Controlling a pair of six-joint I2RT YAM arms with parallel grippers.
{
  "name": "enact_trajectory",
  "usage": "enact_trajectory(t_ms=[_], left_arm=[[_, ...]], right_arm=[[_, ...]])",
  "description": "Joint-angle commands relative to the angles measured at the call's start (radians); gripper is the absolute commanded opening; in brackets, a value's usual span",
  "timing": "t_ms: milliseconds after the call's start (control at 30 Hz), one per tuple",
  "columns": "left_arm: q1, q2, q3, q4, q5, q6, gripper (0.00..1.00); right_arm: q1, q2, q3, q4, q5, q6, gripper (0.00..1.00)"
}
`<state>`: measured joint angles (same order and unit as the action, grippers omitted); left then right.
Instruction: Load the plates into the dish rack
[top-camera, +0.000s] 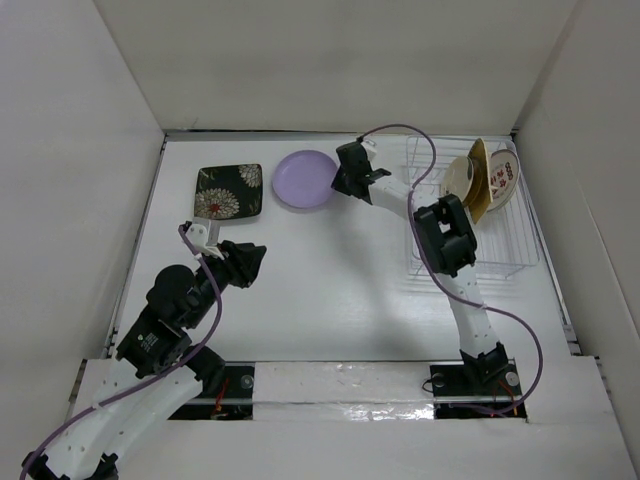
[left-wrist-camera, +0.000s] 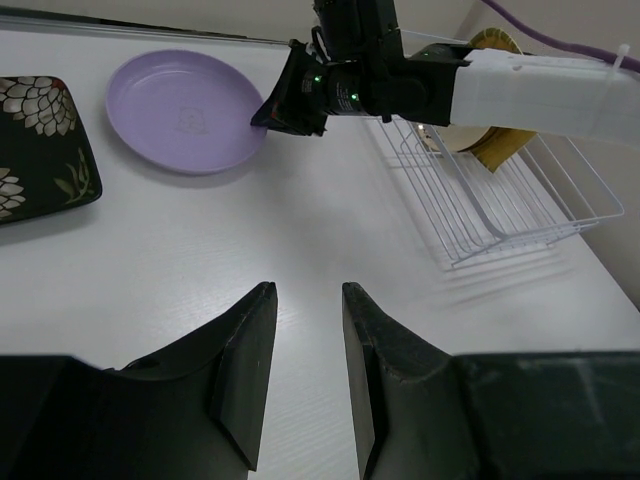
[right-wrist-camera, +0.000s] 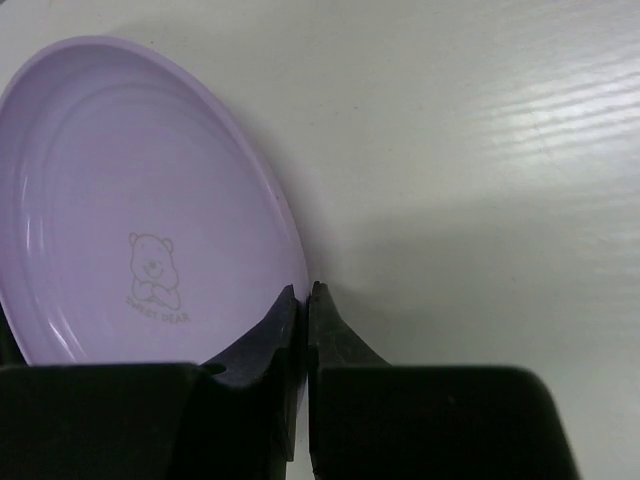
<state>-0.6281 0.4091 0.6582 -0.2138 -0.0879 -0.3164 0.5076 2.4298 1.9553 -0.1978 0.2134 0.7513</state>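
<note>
At back centre, R gripper (right-wrist-camera: 303, 300) is on lilac plate (right-wrist-camera: 120, 200), jaws pinched nearly shut on its right rim. L gripper (left-wrist-camera: 308, 298) hangs open, nothing held. Step: prob. pickup. Next: lift, tip upright, carry right to rack (top-camera: 490, 258), free slot.

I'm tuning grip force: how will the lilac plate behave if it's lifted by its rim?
The lilac plate looks like thin, smooth plastic with a printed bear, so it is probably light and stiff. Its glossy rim may be slippery in the right gripper, which pinches just one edge, so the plate could swing or tilt when raised.
</note>
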Motion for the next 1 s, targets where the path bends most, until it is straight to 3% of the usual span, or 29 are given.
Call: enact_trajectory(t_ms=[0,133,267,400,467,700,967], left_arm=[[-0.005,-0.006,-0.005,0.039,-0.009,0.007,0.29],[-0.005,-0.01,-0.005,0.036,-0.009,0.008,0.29],[-0.005,-0.033,-0.006,0.037,-0.003,0.007,0.29],[-0.005,-0.046,-0.006,0.047,0.017,0.01,0.29],[-0.005,-0.044,-0.006,0.048,0.033,0.011,0.29],[-0.005,-0.05,-0.009,0.053,0.056,0.013,0.29],[-0.005,-0.072,-0.011,0.05,0.053,0.01,0.29]], right_arm=[[0.052,-0.199,-0.048,0.044,0.185,-0.079,0.0],[0.097,-0.389,-0.078,0.077,0.371,-0.235,0.0],[0.097,-0.553,-0.134,0.057,0.593,-0.529,0.0],[0.072,-0.715,-0.298,0.107,0.904,-0.807,0.0],[0.054,-0.791,-0.378,0.133,0.977,-0.916,0.0],[-0.096,-0.903,-0.398,-0.017,1.017,-0.926,0.0],[-0.152,-0.772,-0.334,-0.104,1.031,-1.057,0.0]])
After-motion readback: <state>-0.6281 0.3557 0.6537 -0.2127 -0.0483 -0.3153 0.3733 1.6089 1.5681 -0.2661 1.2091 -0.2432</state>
